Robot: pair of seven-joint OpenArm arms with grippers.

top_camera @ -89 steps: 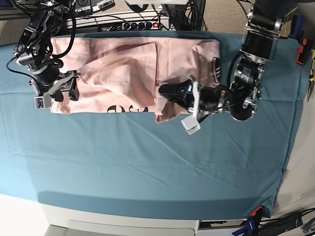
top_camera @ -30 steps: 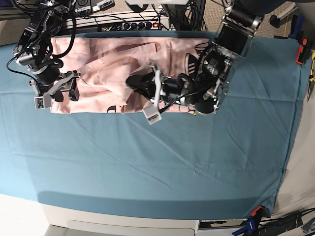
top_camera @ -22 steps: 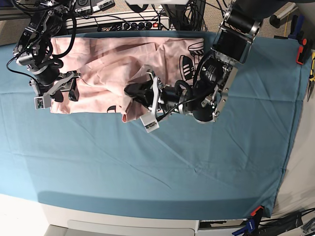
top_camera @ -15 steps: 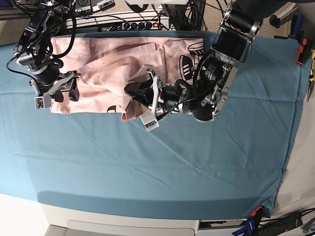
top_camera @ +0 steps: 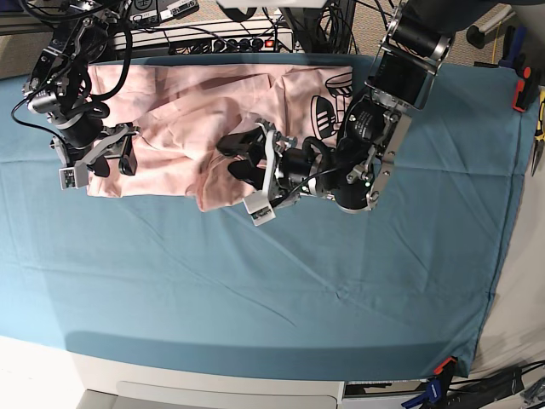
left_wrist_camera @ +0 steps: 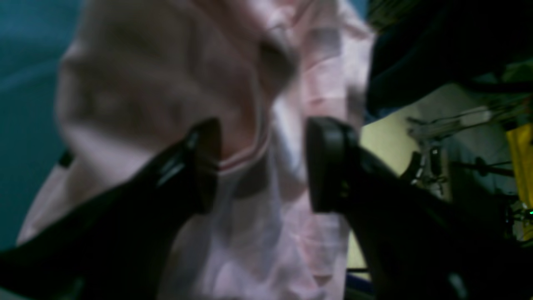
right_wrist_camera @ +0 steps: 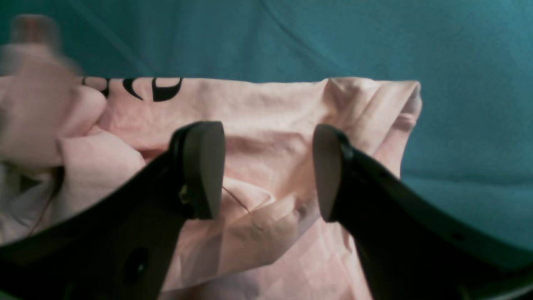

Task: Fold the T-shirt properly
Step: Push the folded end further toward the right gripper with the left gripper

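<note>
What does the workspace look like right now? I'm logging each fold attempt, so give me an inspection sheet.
Surface: teal tablecloth, lightly creased.
Job's things: pink T-shirt bunched along the far edge, not flat; black lettering shows at its near edge.
Clutter: nothing seen on the cloth.
Grippers: left tool open over a shirt hem; right tool open above the shirt's corner.
Cables: black bundle on the left arm.
Surroundings: electronics behind the table; clamp at right.
</note>
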